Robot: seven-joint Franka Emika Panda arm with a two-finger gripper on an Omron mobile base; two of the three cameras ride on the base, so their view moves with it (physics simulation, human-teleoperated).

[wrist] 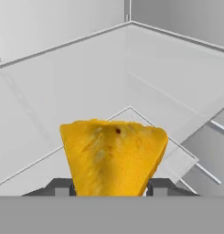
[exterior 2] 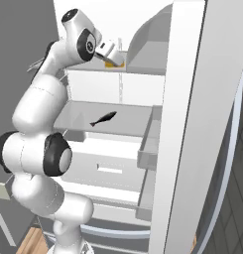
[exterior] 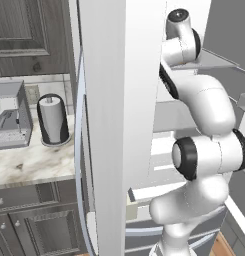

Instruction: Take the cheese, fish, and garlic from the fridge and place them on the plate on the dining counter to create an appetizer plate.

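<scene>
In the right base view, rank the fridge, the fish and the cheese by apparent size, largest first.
1. fridge
2. fish
3. cheese, partly hidden by the gripper, so its rank below the fish is unsure.

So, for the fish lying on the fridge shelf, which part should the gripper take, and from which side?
Probably the middle of the fish's slim body, coming from the fridge's open front. It lies flat on the shelf, with open space around it; the jaws should close across its narrow width, not on the thin tail. First, the gripper must put down the cheese.

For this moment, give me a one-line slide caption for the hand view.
Yellow-orange cheese wedge sits between the gripper's dark fingertips above a grey fridge shelf.
</scene>
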